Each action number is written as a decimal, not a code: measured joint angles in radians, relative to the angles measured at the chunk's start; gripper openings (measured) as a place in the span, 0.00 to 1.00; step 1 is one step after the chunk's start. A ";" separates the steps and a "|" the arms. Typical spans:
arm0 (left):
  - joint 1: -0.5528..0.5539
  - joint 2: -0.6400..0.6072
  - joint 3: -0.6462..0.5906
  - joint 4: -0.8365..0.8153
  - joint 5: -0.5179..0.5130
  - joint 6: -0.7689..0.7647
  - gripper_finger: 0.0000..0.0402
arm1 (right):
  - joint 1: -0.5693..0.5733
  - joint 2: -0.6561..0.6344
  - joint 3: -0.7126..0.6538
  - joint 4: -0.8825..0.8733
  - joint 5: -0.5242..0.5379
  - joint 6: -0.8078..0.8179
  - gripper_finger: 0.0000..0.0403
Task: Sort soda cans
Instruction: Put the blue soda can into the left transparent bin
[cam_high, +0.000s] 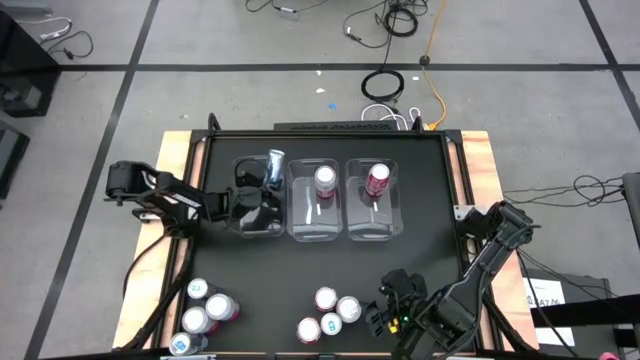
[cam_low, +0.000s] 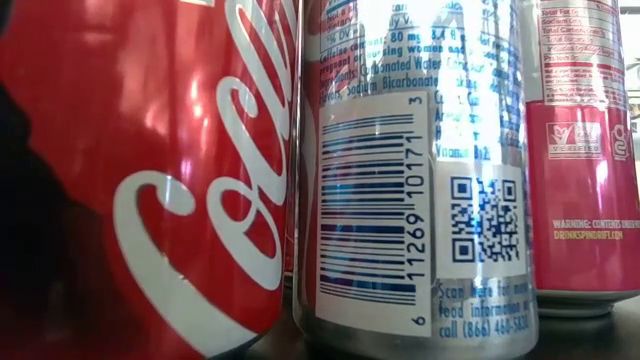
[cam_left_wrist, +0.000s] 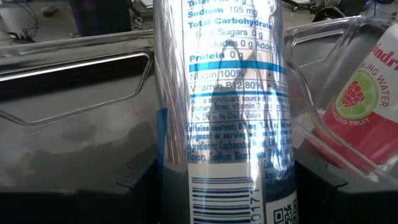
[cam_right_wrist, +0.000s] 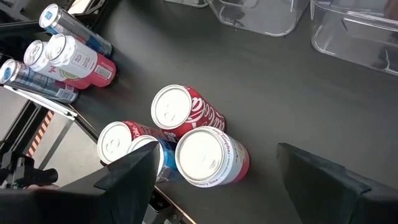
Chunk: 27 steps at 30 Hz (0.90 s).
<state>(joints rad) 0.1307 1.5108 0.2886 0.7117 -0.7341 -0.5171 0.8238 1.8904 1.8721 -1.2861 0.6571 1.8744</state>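
My left gripper (cam_high: 258, 198) is over the left clear bin (cam_high: 243, 228) and is shut on a silver-and-blue soda can (cam_high: 275, 166), which fills the left wrist view (cam_left_wrist: 217, 106). A pink-and-white can (cam_high: 325, 180) stands in the middle bin and a dark red can (cam_high: 377, 180) in the right bin. My right gripper (cam_right_wrist: 214, 186) is open low above a near cluster: a red can (cam_right_wrist: 180, 112), a pink-and-white can (cam_right_wrist: 208, 155), another red can (cam_right_wrist: 115, 142) and a blue one (cam_right_wrist: 163, 158), all standing on their bases. My left gripper holds the silver-and-blue can by its side wall (cam_left_wrist: 186, 186), pinched between the two dark fingers (cam_left_wrist: 93, 199) that flank it. The fingers come level from the table's left and lie across the can. The can is tilted over the left bin, its top (cam_high: 276, 156) toward the far edge.
Several more cans stand at the near left corner (cam_high: 205, 312), also in the right wrist view (cam_right_wrist: 68, 59). In the low view a red can (cam_low: 150, 180), a silver-blue can (cam_low: 415, 170) and a pink can (cam_low: 585, 150) block the camera. Bare black mat (cam_high: 300, 265) lies between bins and clusters.
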 joint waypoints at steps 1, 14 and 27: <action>0.000 0.000 0.000 -0.005 0.000 0.000 0.64 | 0.000 0.000 0.000 0.000 0.000 0.000 0.78; 0.000 0.000 0.000 -0.020 -0.003 0.001 0.77 | 0.000 0.000 0.000 0.001 0.001 0.000 0.78; 0.000 0.000 0.000 -0.013 -0.004 0.001 0.79 | 0.000 0.000 0.000 0.001 0.002 0.000 0.78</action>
<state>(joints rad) 0.1310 1.5105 0.2890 0.6991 -0.7380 -0.5163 0.8238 1.8908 1.8725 -1.2854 0.6586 1.8744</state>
